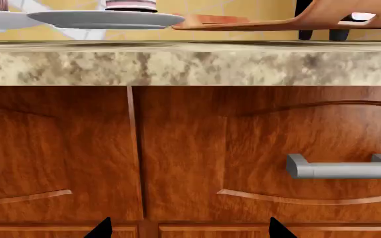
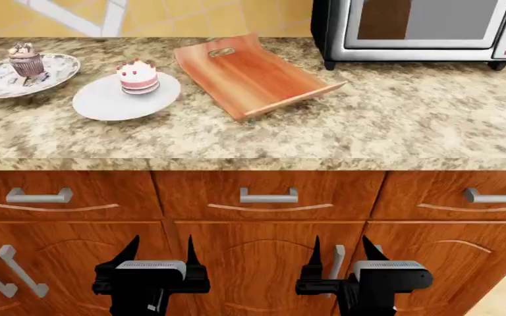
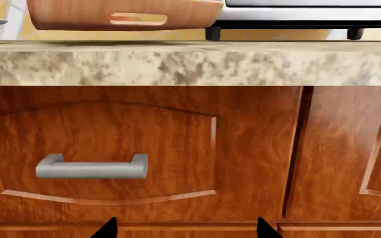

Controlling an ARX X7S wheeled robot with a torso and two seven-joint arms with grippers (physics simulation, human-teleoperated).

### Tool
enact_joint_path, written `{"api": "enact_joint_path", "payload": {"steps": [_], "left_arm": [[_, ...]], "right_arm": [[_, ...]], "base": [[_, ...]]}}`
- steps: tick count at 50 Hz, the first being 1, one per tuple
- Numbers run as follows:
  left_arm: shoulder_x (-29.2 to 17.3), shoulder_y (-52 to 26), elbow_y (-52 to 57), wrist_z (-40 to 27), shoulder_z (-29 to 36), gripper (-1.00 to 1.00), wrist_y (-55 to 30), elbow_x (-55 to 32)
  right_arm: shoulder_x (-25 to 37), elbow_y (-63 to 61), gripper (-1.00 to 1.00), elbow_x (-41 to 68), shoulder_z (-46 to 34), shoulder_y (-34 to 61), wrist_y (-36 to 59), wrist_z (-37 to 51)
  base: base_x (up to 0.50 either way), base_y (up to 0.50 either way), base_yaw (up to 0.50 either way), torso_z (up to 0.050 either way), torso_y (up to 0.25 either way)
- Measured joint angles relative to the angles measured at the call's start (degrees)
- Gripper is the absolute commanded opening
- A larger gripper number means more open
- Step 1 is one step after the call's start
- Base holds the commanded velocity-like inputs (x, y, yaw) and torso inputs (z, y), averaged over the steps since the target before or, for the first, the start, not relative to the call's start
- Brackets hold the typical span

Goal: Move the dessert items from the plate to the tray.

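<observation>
nothing of the task looks done yet. the left gripper (image 2: 159, 255) hangs low in front of the cabinet doors, below the counter (image 2: 394, 118) edge, its fingers (image 2: 128, 251) spread apart and holding nothing. the right gripper (image 2: 344, 255) hangs beside it at the same height, fingers likewise parted and empty.

going left to right along the counter, all of it up and beyond the fingers: the chocolate cupcake (image 2: 26, 60) stands on a patterned plate (image 2: 60, 69) far up and to the left of the left fingers. next to it the white-frosted cake (image 2: 138, 76) with red cherries sits on a plain white plate (image 2: 103, 104), above and beyond the left fingers, just beside the tray. the wooden tray (image 2: 253, 79) lies between the two grippers' lines, above both, its handle slot at the far end, and it carries nothing. a toaster oven (image 2: 420, 29) stands further right, up beyond the right fingers.

so both desserts are yet to be moved: each arm would first have to rise to counter height, then each item needs a grasp, a lift and a short carry to the tray. the cake is the nearer one; the cupcake has further to go.

no brand, label or readable writing shows on any object in these views.
</observation>
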State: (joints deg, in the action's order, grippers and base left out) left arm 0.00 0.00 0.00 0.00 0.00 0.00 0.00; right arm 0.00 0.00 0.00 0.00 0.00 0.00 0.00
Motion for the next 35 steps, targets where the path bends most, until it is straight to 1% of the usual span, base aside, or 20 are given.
{"api": "enact_joint_path", "payload": {"steps": [3,22,35], "left_arm": [[-0.23,-0.02,-0.03,-0.24,0.28,1.0,0.05,-0.25],[-2.52,-0.21,-0.67,-2.36,2.69,1.0,0.25,-3.58],[-3.81,-0.53,-0.14,-3.72,4.11,1.0,-1.55,-4.95]], "right_arm": [[0.23,0.03,1.0,0.18,-0.31,0.03,0.0,0.31],[2.55,0.75,1.0,1.71,-3.34,0.71,0.47,3.32],[3.67,1.12,1.0,3.21,-4.69,1.1,0.54,4.58]], "base": [[0.0,0.0,0.0,0.0,0.0],[0.0,0.5,0.0,0.0,0.0],[0.0,0.5,0.0,0.0,0.0]]}}
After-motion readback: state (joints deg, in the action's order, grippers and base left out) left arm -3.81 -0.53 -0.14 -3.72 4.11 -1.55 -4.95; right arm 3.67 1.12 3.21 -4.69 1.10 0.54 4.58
